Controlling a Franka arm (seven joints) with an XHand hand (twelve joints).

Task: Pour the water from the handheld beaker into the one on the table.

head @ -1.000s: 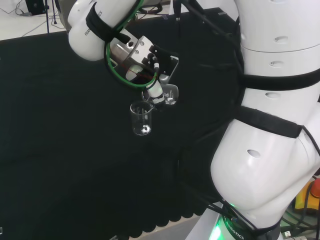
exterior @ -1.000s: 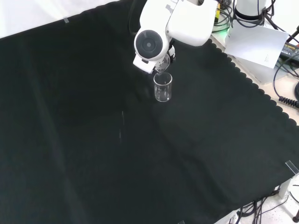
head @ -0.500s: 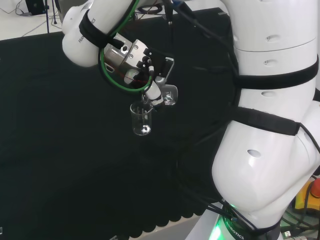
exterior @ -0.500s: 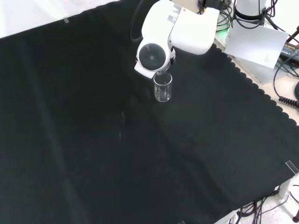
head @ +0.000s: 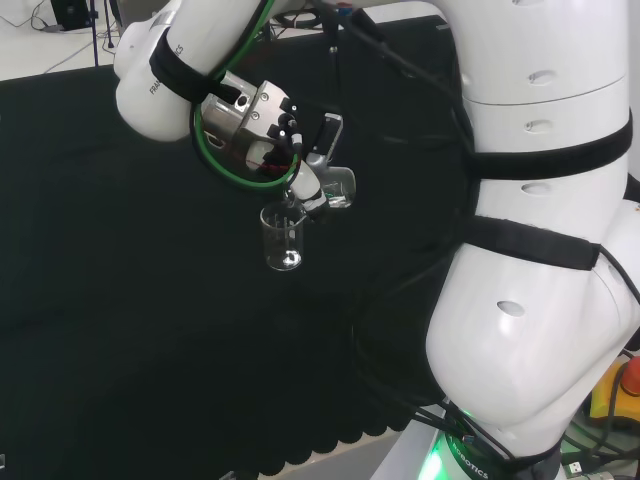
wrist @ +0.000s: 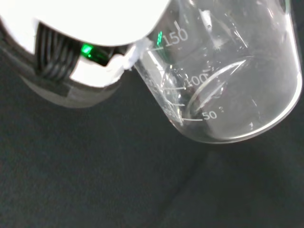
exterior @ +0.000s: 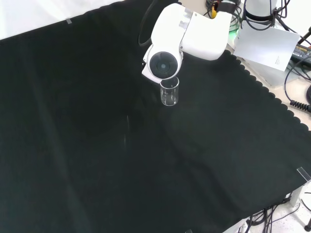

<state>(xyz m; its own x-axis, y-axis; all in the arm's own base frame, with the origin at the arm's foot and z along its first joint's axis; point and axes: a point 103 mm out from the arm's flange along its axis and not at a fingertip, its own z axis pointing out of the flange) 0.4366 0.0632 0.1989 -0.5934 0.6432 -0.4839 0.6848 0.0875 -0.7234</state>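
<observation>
Handheld beaker [head: 338,187], gripped by the robot hand [head: 312,178], has tipped further over the table beaker [head: 283,237]; pouring is underway.

White arm [head: 520,200] reaches over tabletop, wrist [head: 245,125] tilted down, hand [head: 310,180] curled round clear beaker.

Tilted clear beaker [wrist: 232,80] against the hand [wrist: 90,47], above black cloth [wrist: 95,180].
</observation>
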